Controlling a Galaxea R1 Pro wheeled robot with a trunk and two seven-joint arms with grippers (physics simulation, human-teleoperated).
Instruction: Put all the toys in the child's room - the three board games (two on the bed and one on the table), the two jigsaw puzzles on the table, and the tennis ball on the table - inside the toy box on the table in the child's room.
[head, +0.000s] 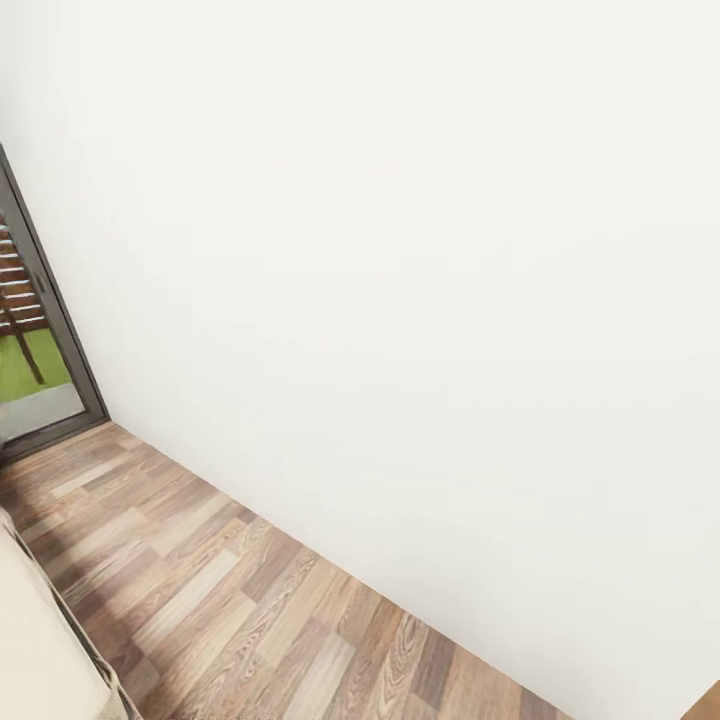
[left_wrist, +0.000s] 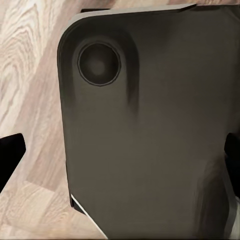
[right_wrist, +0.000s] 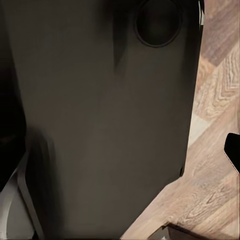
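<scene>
Two pincers hang low against the robot's own dark base panel (left_wrist: 150, 130), with wood-plank floor (left_wrist: 35, 90) beyond their tips. This looks like a carrying posture: arms tucked in so nothing swings while the robot drives.

The left pincer (left_wrist: 120, 155) is released. Its two black fingertips (left_wrist: 11, 156) sit far apart and there is nothing between them but the panel behind. Of the right pincer (right_wrist: 122, 147), one black fingertip (right_wrist: 233, 149) is plain to see against the floor, while the other side is lost in shadow. I cannot tell whether it is spread or closed, though no toy is visible in it.

In the head view the camera faces a bare white wall (head: 420, 300) where it meets the floor. A dark-framed window (head: 50, 340) stands off toward the left pincer's side. The beige corner of the bed (head: 35, 640) sits nearer, also on that side and well apart from both pincers.

Judging from that, the robot is in transit inside the child's room. It is probably turning to line up with the bed, where two board games are due, and has no grasp under way. The next move likely calls for swinging the base toward the mattress before either arm is raised.
</scene>
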